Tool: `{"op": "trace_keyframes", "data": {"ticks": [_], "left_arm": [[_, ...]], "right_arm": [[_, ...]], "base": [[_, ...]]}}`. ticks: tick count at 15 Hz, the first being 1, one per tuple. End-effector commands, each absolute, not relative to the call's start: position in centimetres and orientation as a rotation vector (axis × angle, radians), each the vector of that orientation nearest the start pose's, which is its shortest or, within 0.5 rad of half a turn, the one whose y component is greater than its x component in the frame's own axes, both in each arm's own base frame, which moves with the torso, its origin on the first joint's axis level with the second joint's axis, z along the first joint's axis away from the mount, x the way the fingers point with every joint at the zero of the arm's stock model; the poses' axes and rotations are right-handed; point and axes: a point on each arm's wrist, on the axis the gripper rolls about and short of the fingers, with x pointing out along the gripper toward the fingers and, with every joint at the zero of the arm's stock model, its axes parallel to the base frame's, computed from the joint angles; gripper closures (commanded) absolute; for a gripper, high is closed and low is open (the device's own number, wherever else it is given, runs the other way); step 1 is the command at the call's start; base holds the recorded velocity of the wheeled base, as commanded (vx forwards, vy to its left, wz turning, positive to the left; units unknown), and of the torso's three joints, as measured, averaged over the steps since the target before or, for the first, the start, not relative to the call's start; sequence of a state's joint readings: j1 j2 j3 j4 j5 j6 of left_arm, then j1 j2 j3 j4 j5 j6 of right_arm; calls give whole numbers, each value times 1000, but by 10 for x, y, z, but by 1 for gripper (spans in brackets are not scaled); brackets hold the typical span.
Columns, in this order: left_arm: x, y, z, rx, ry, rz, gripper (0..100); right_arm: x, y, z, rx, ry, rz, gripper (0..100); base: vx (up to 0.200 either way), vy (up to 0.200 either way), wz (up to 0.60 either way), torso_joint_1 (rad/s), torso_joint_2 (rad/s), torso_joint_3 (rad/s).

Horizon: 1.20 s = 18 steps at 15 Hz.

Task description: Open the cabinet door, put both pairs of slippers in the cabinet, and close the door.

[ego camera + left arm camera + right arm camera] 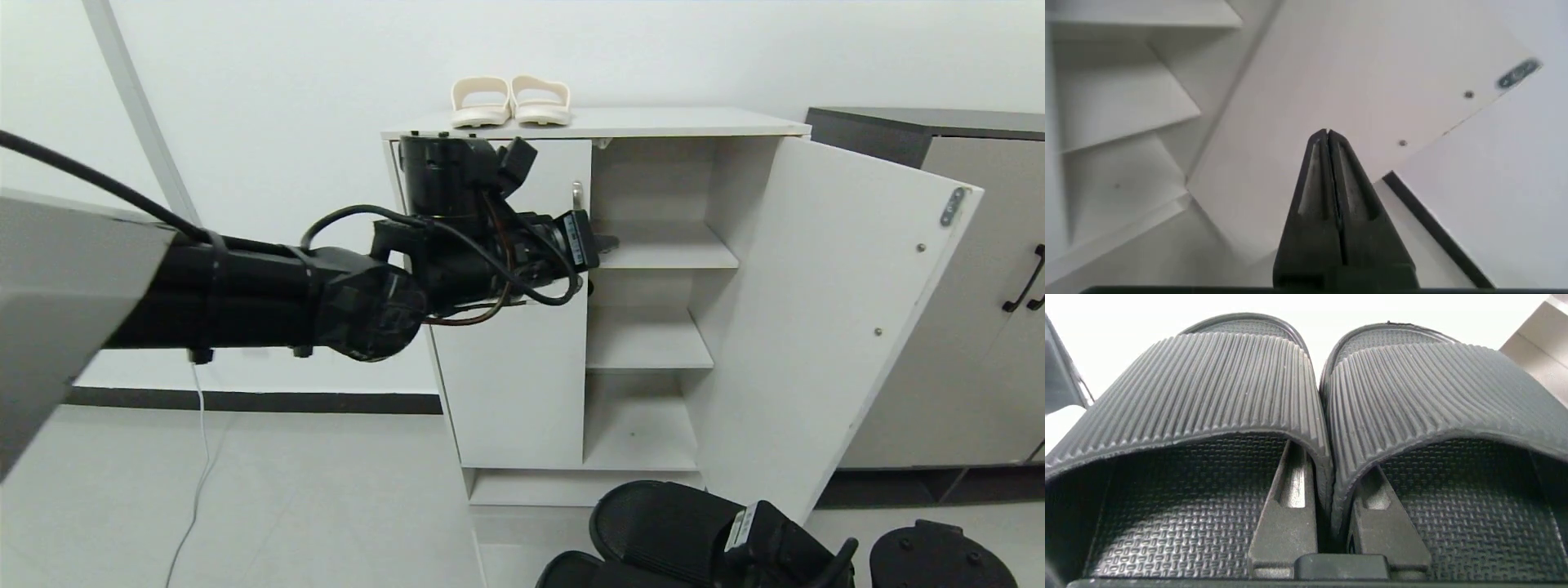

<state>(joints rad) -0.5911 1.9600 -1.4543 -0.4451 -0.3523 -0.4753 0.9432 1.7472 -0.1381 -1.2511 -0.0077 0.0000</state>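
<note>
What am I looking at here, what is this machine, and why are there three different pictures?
This is a two-armed robot; each arm ends in a two-fingered gripper. The wide picture comes from a camera on its head, the other two from cameras on its wrists. Ahead stands a white cabinet, one door open, with beige slippers on top. The left gripper is shut, holding nothing, up before the cabinet. The right gripper, low down, pinches a pair of black slippers, one finger under each strap.

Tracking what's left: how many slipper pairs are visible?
2. The cream pair sits on top of the cabinet; the black pair is in the right gripper, low before the open door.
</note>
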Motion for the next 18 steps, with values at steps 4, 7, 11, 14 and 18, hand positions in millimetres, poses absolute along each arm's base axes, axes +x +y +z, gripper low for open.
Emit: {"op": "trace_keyframes", "data": {"ticks": [4, 7, 11, 14, 18], "left_arm": [[236, -121, 272, -440, 212, -777, 100], [170, -76, 261, -382, 155, -717, 100], [69, -29, 233, -328, 71, -521, 100], [34, -13, 205, -279, 93, -409, 100], [11, 0, 153, -132, 83, -90, 100]], "right_arm": [[128, 176, 83, -167, 325, 921, 100], [129, 176, 85, -160, 311, 916, 100], [159, 178, 91, -116, 261, 776, 100], [189, 191, 93, -55, 229, 577, 100], [214, 209, 82, -47, 219, 398, 100]], "base": [[0, 0, 0, 0, 0, 0], [0, 0, 0, 0, 0, 0], [0, 0, 0, 0, 0, 0], [0, 0, 0, 0, 0, 0], [0, 0, 0, 0, 0, 0]]}}
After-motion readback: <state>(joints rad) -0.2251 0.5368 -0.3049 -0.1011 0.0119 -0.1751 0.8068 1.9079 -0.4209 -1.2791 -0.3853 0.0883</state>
